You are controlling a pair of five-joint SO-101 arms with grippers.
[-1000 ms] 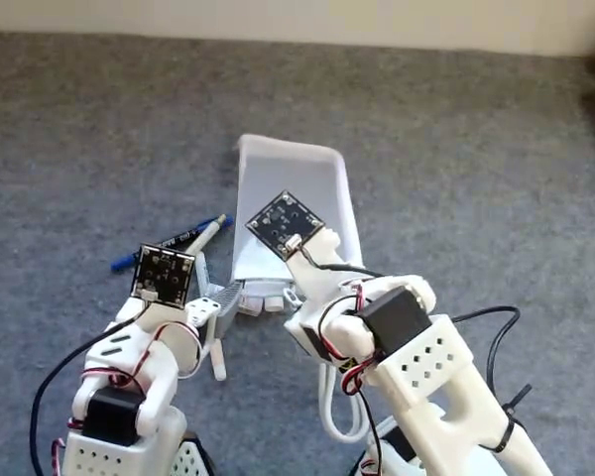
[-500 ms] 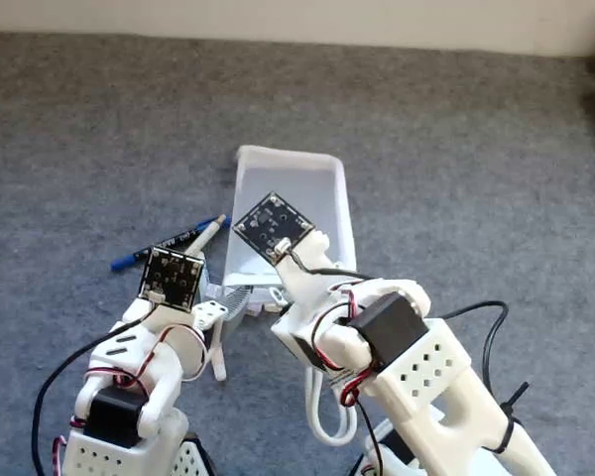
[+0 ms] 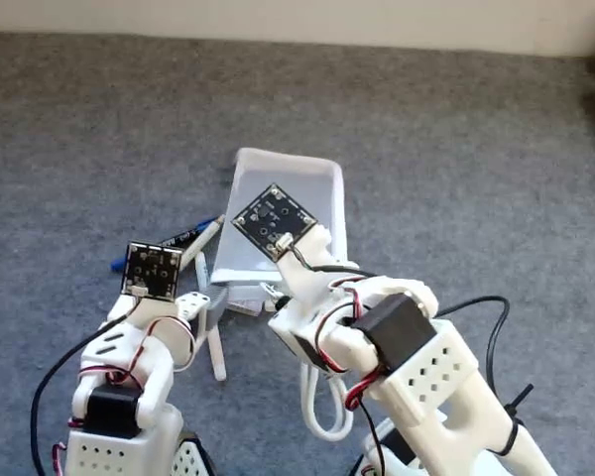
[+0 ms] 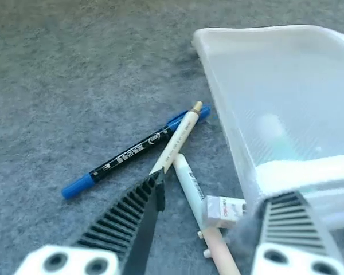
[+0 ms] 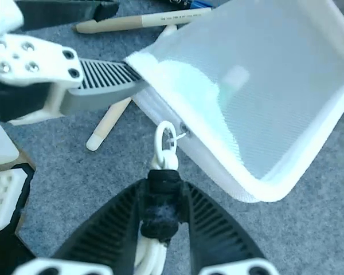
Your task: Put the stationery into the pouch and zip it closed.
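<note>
Right gripper [image 5: 163,192] is clamped on the black bit of the zip cord [image 3: 322,421] at the pouch's near end, so that arm's busy. Left gripper [image 4: 218,193] is wide open with nothing in it, one jaw right at the pouch lip and the other out over the carpet. The loose stuff sits just ahead of it: eraser [image 4: 223,211] closest, between the jaws, with a pale pen [image 4: 190,182] next to it. Past those, a cream pen [image 4: 178,137] meets a blue pen [image 4: 132,156] at their far ends, and both slant across the gripper's line. Left arm is clearly nearer, and I'd guess it needs a wrist turn to pinch across a barrel. Pouch [image 4: 286,91] lies flat just beside them, with something pale green already inside. Grey carpet [image 3: 456,149] all round, pale wall [image 3: 278,18] at the back
</note>
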